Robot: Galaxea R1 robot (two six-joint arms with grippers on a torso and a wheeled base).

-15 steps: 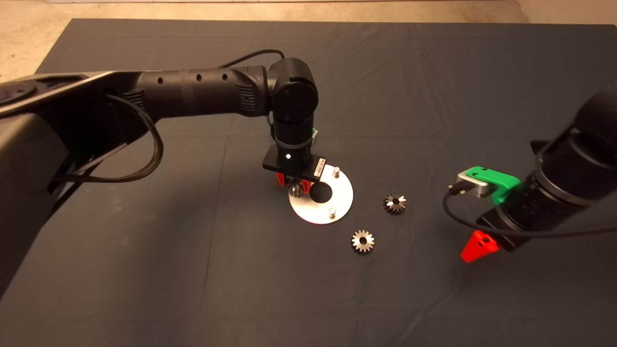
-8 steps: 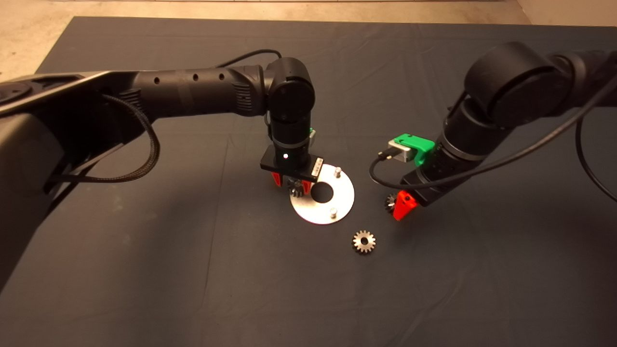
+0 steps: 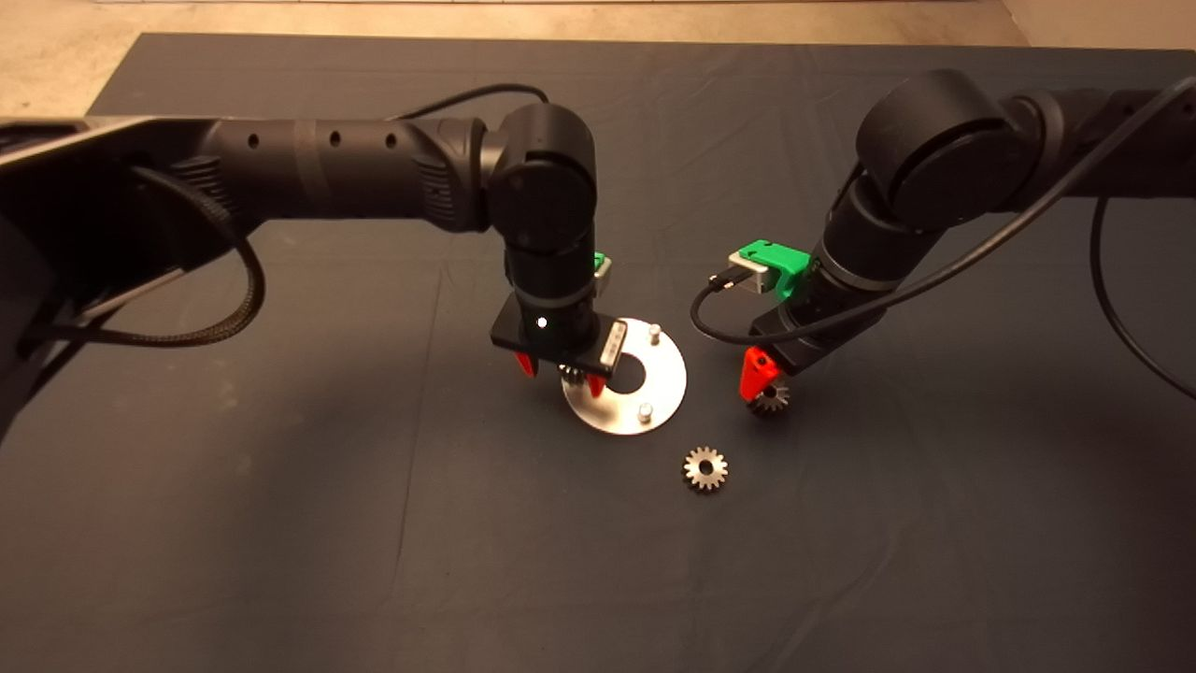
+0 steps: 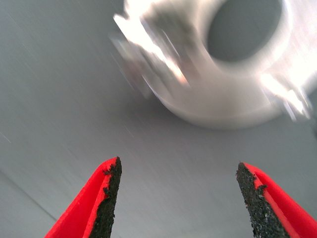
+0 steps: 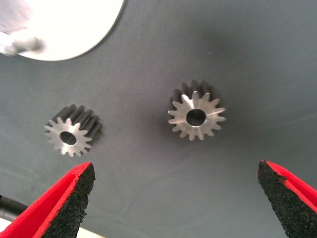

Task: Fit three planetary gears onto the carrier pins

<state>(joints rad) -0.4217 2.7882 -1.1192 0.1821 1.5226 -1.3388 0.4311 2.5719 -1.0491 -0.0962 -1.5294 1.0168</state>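
The open right hand [image 3: 761, 379] should be lowered centred over the gear [image 5: 196, 117]; the left hand [image 4: 178, 198] is open above the disc [image 3: 665, 393].

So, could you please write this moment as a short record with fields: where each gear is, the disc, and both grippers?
gear on disc: one gear at the disc's left edge, below the left gripper
loose gears: two on the mat, one in front of the disc, one under the right gripper
disc: flat on the mat, two pins bare
left gripper: open, empty, above the disc
right gripper: open, over a loose gear
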